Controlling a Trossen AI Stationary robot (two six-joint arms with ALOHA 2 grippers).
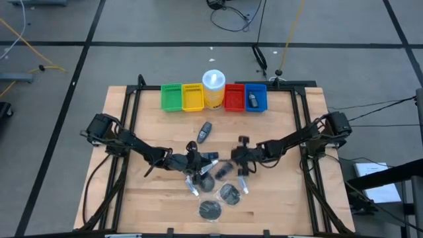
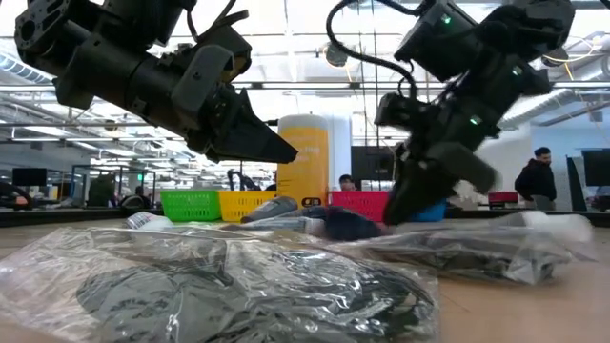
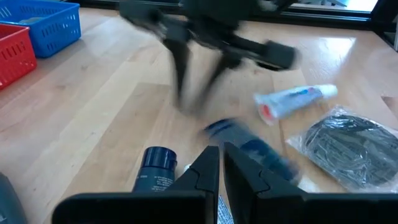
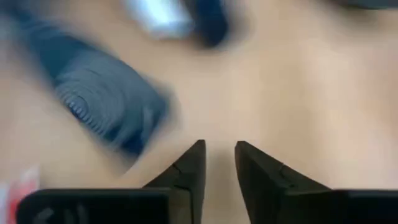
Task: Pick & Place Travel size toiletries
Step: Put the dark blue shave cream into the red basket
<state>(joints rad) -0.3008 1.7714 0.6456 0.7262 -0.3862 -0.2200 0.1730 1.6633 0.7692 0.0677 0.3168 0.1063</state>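
Note:
The toiletries lie mid-table: a grey oblong bottle (image 1: 205, 131), dark bottles (image 1: 221, 170) (image 3: 155, 168), white tubes (image 1: 192, 187) (image 3: 295, 99) and bagged dark discs (image 1: 229, 194) (image 1: 210, 209). My left gripper (image 1: 192, 162) (image 3: 221, 155) is shut and hovers over the pile's left side, touching nothing. My right gripper (image 1: 236, 158) (image 4: 217, 155) is open by a small gap. It hangs over the pile's right side, fingers pointing down beside a blurred dark bottle (image 4: 99, 106) (image 3: 249, 146), with bare wood between its tips.
Green (image 1: 171, 96), yellow (image 1: 193, 97), red (image 1: 234, 97) and blue (image 1: 256, 98) bins line the far edge, with a white cylinder with a yellow base (image 1: 213, 89) between them. A grey bottle (image 1: 252, 100) lies in the blue bin. Bare wood lies left and right of the pile.

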